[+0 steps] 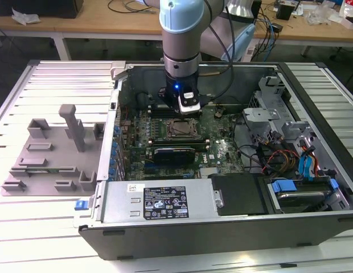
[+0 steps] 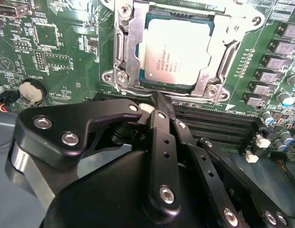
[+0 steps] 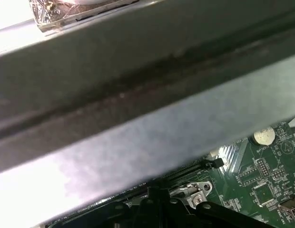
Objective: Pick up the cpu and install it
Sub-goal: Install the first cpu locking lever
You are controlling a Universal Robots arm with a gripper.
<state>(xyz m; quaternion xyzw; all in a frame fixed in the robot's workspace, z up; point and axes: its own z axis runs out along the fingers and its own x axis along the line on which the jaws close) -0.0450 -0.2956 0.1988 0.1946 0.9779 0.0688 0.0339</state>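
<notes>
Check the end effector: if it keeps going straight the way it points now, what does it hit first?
Probably the socket frame edge nearest the end effector, beside the seated cpu. The tips point at that edge, just short of it; depth is unclear, so the motherboard is possible.

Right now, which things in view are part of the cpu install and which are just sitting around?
Job:
cpu, lying in the socket frame
pincer, just beside the socket
motherboard

Lying about:
gray tray, outside the case on the exterior view's left
coin cell
drive cage
</notes>
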